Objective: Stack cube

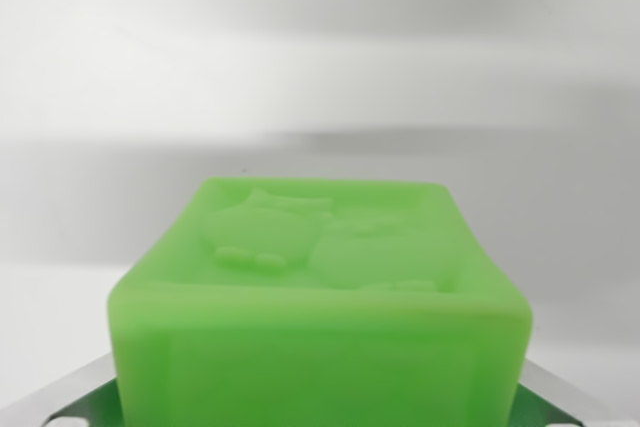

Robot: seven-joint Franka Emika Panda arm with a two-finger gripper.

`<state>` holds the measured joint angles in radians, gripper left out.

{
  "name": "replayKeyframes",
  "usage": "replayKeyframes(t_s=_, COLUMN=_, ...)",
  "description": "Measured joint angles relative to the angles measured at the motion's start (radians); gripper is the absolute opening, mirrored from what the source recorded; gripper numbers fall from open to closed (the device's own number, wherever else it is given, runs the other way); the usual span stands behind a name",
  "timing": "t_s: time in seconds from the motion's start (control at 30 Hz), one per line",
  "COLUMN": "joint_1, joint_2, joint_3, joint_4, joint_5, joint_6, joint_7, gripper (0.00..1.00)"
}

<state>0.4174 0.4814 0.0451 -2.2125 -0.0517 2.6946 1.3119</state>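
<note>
The fingers point(318, 409) are showing only as grey metal slivers at the wrist view's bottom corners, flanking the green cube point(320, 297); they appear to be closing on its sides, though contact is hidden. The cube is filling the lower frame against a blurred pale backdrop. No target cube is showing, so misaligned placement or slipping is the risk.

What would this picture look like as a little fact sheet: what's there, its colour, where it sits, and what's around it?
object: green cube
surface detail: raised animal-like relief on its top face
position: fills the lower middle of the wrist view, very close to the camera
claw: grey metal parts show at both lower corners beside the cube; fingertips not visible, grip cannot be judged
background: plain white and grey, blurred
second cube: none in view
</note>
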Motion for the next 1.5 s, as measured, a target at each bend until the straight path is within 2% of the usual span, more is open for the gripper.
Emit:
replayKeyframes(t_s=0.33, joint_1=-0.003, joint_2=-0.063, joint_3=0.004, joint_4=-0.012, joint_5=0.003, joint_6=-0.05, joint_7=-0.002, gripper=0.0)
replayKeyframes(t_s=0.67, joint_1=-0.005, joint_2=-0.128, joint_3=0.006, joint_4=-0.017, joint_5=0.013, joint_6=-0.105, joint_7=-0.007, gripper=0.0)
replayKeyframes(t_s=1.5, joint_1=-0.07, joint_2=-0.171, joint_3=-0.009, joint_4=-0.04, joint_5=0.027, joint_6=-0.128, joint_7=-0.009, gripper=0.0)
